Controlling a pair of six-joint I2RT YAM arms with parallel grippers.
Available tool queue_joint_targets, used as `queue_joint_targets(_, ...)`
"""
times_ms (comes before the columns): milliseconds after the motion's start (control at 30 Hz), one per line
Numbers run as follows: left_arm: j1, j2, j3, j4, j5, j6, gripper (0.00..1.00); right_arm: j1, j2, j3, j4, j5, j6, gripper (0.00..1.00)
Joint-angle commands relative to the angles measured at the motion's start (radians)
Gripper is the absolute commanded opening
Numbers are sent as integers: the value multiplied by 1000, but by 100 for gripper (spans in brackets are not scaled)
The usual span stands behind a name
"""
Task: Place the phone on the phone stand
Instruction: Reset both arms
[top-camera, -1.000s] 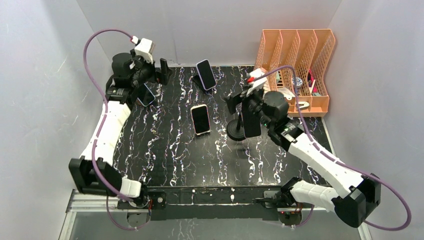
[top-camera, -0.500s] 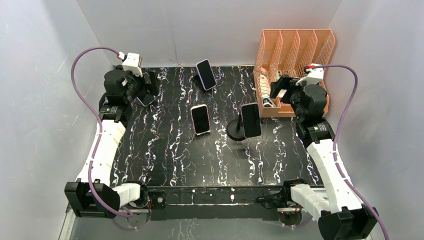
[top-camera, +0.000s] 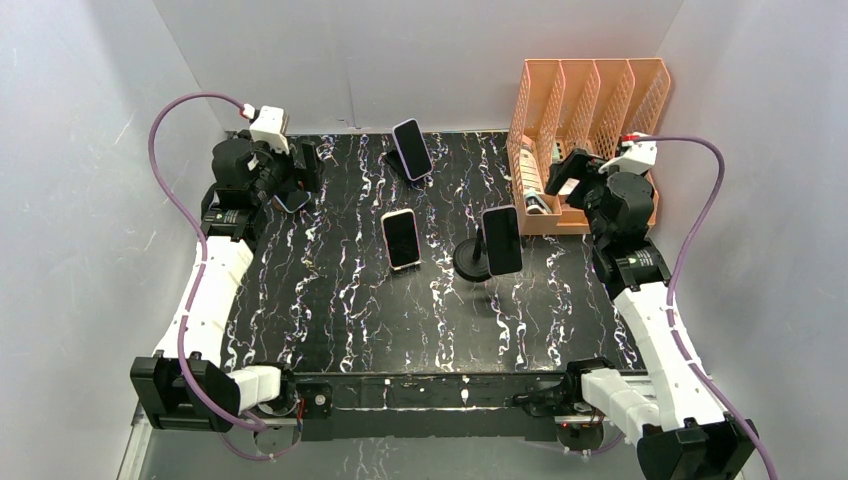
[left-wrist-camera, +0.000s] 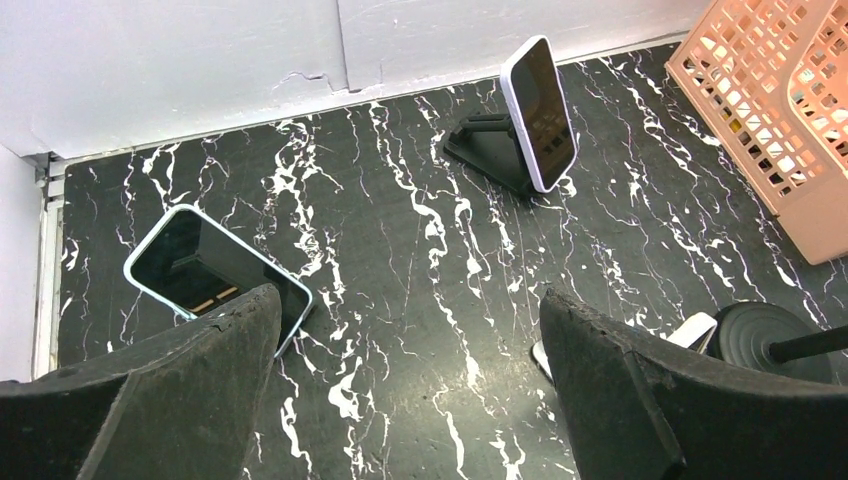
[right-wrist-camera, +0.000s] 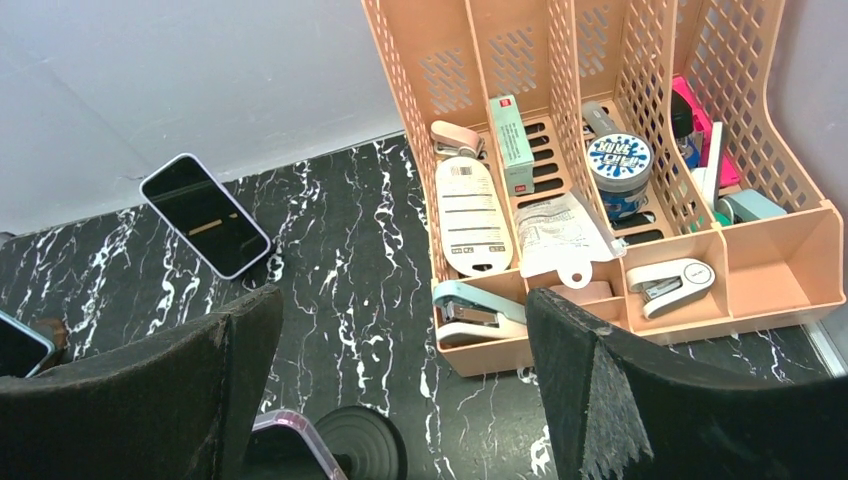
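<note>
A dark phone (top-camera: 501, 240) stands upright on the round-based phone stand (top-camera: 468, 261) right of centre; its pink-edged top corner (right-wrist-camera: 292, 438) and the stand's base (right-wrist-camera: 358, 446) show low in the right wrist view. My right gripper (top-camera: 562, 181) hangs open and apart from it, beside the orange organizer, with nothing between its fingers (right-wrist-camera: 400, 315). My left gripper (top-camera: 302, 168) is open at the back left, over bare table (left-wrist-camera: 405, 330), just right of a white-edged phone (left-wrist-camera: 213, 275) propped there.
Another phone (top-camera: 411, 148) leans on a folding black stand (left-wrist-camera: 487, 150) at the back centre. A further one (top-camera: 401, 239) is propped mid-table. The orange file organizer (top-camera: 640, 208) holds staplers, a tin and papers at the back right. White walls enclose the table.
My right gripper has let go of the phone on the round stand and drawn back right to the organizer. My left arm has pulled back a little toward the left wall.
</note>
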Motion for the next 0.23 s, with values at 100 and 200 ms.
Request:
queue_joint_targets(100, -5, -10, 13, 1, 15, 16, 98, 0, -42, -46, 95, 65, 20, 98)
queue_joint_targets(200, -5, -6, 13, -1, 22, 17, 98, -1, -47, -47, 98, 104, 48, 99)
